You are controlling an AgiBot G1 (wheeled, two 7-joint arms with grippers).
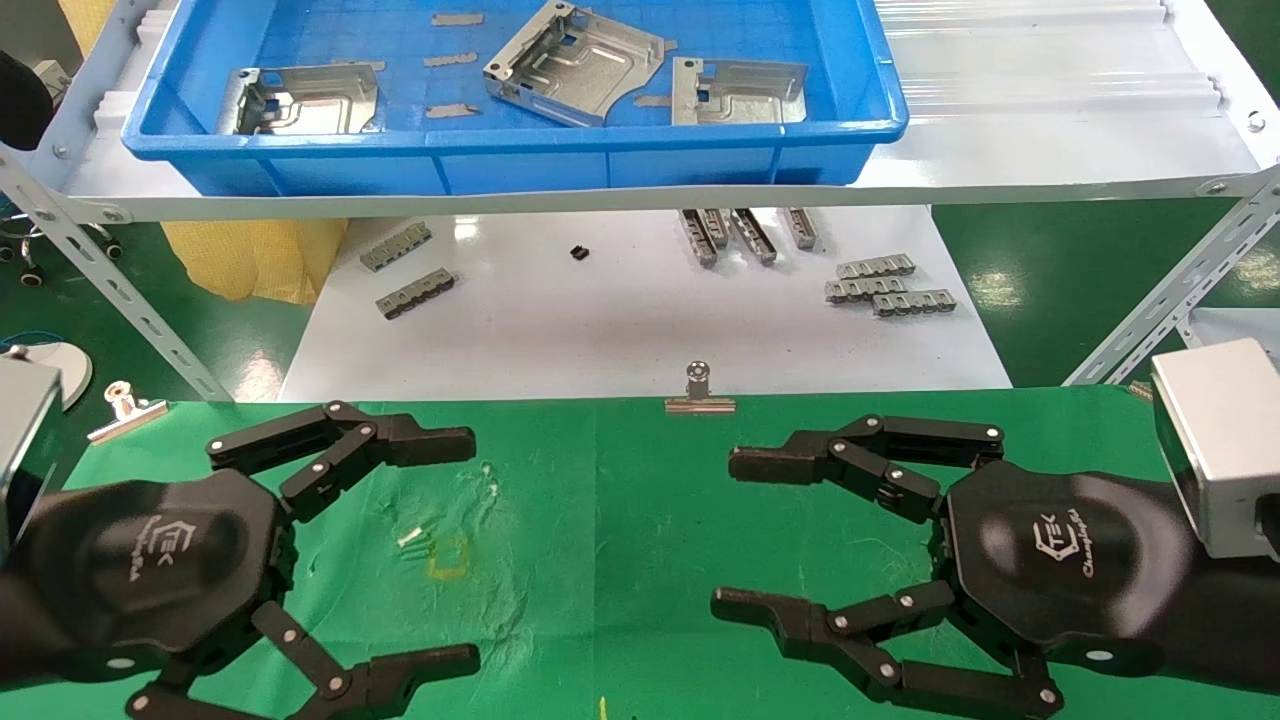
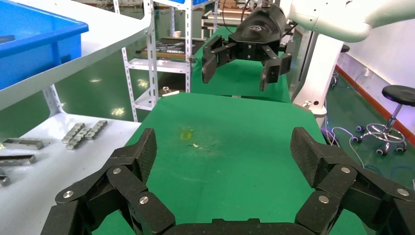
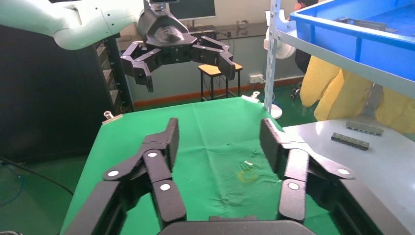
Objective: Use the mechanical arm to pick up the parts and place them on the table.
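Observation:
Three silver-grey stamped plates lie in the blue tray on the upper shelf: one at the left [image 1: 300, 100], one tilted in the middle [image 1: 575, 62], one at the right [image 1: 738, 92]. My left gripper [image 1: 470, 548] is open and empty above the green cloth table [image 1: 600, 520], high at the left. My right gripper [image 1: 735, 535] is open and empty above the cloth at the right. Both face inward toward each other. The left wrist view shows my own open jaws [image 2: 222, 147] and the right gripper [image 2: 241, 66] beyond. The right wrist view shows its open jaws [image 3: 219, 139] and the left gripper [image 3: 186, 66] beyond.
The blue tray [image 1: 520, 145] also holds thin grey slivers. Small grey toothed strips [image 1: 888, 285] lie on the white tabletop [image 1: 620, 320] behind the cloth. A silver binder clip [image 1: 699, 393] stands at the cloth's far edge, another [image 1: 125, 408] at the left. Slanted shelf struts flank both sides.

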